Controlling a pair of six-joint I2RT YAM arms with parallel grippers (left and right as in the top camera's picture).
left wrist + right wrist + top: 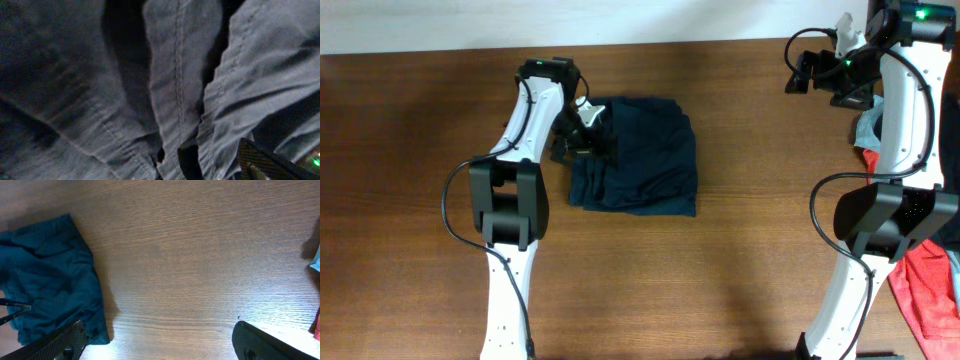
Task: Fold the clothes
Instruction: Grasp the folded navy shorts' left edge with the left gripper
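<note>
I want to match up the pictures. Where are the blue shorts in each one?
Overhead: the shorts lie just left of the middle, towards the top.
Left wrist: the shorts fill nearly the whole picture, close up.
Right wrist: the shorts sit at the left edge.
Shared landmark: the brown wooden table, in the overhead and right wrist views; the left wrist shows no table.

We see a left arm (525,120) and a right arm (898,120) with white shells, black joints (508,205) and thin black cables (447,195); a green light (920,13) glows on the right one.
</note>
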